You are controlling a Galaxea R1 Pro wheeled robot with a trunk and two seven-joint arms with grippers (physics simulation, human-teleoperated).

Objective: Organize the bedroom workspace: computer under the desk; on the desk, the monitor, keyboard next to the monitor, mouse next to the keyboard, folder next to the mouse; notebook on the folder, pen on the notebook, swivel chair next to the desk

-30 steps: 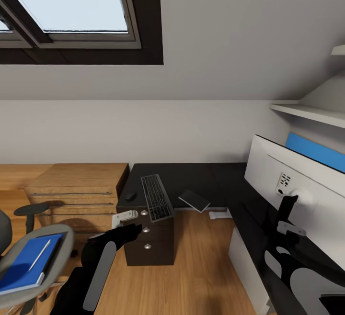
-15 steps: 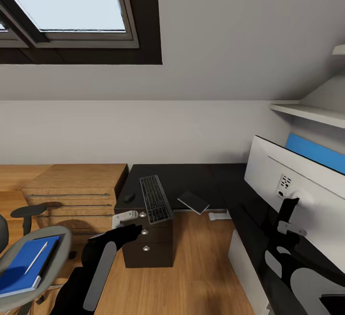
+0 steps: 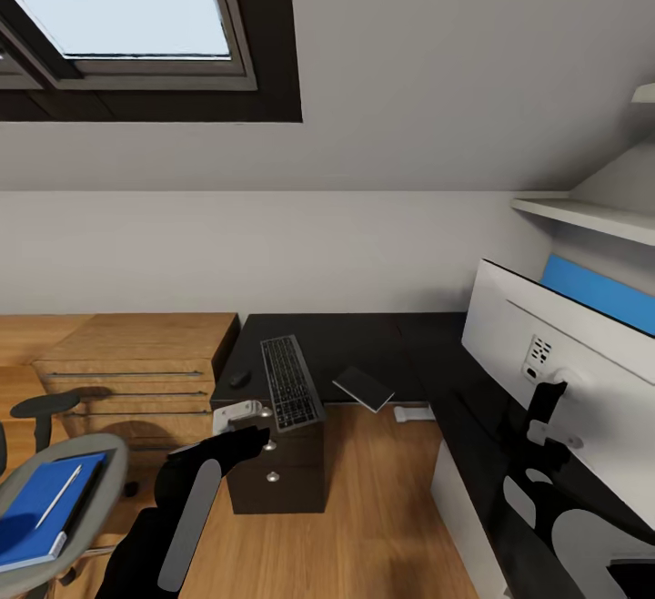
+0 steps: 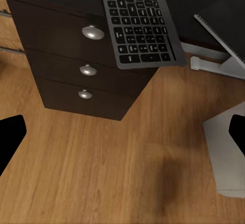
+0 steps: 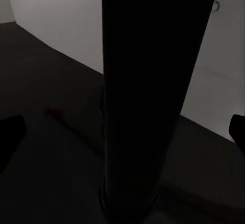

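So keyboard [image 3: 291, 382] hangs off desk [image 3: 364, 340] edge | folder [image 3: 36, 510] (pen [image 3: 56, 495] on top) on swivel chair [image 3: 95, 458] | left gripper [image 4: 122, 132] spread wide, empty | right gripper [image 5: 122, 127] wide around monitor's stand pole [image 5: 153, 91]

Head camera high, facing the desk [image 3: 364, 344] corner; left wrist camera close above the shared keyboard [image 3: 289, 382].

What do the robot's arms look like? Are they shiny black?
Mostly black, but not shiny. The left arm is matte black with a long grey panel, ending in a pale grey left gripper. The right arm is black with rounded grey patches.
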